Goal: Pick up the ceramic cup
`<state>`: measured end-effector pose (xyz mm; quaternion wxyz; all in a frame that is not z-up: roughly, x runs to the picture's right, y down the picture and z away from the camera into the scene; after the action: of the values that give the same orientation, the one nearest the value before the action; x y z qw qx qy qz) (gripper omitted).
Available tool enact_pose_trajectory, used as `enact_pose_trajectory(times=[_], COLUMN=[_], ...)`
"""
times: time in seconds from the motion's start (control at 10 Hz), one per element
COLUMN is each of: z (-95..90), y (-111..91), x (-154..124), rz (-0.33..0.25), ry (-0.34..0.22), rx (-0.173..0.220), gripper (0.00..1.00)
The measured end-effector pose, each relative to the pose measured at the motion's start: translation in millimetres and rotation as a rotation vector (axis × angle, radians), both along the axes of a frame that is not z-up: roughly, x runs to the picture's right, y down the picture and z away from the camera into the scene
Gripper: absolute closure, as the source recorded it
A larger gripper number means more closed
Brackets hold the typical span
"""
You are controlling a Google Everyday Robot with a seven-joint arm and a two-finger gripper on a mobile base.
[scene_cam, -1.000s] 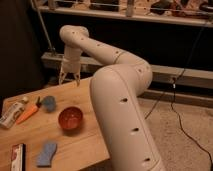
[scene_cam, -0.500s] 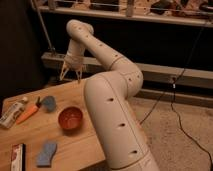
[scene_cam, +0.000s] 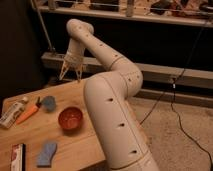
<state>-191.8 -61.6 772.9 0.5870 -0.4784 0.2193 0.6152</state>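
Note:
The ceramic cup is a red-orange round, bowl-like cup standing upright on the wooden table, near its middle. My gripper hangs pointing down from the white arm above the table's far edge. It is well behind and above the cup and apart from it. Its two fingers are spread, with nothing between them. The arm's thick lower link rises just right of the cup.
A white bottle, an orange stick-like object and a blue-grey item lie at the table's left. A blue sponge and a small flat box lie at the front. Shelving and a cable stand behind.
The arm's thick lower link has swung left in view, closer to the cup. The gripper stays about where it was over the table's far edge. The cup has not moved.

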Motion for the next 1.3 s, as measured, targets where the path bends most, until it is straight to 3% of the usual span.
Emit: enact_pose_trajectory(times=[0.4,0.6,1.0,1.2,1.3], z=[-0.3,2.4,3.9,2.2,2.0], y=[-1,-2,14,23,33], x=[2,11,17,10,8], rz=[0.011,0.084,0.139,0.195,0.224], ry=[-0.002,-0.027,-0.077,-0.118,-0.113], rx=[0.001,0.006,-0.004,-0.042,-0.094], gripper=[0.35,0.35,0.35,0.35,0.35])
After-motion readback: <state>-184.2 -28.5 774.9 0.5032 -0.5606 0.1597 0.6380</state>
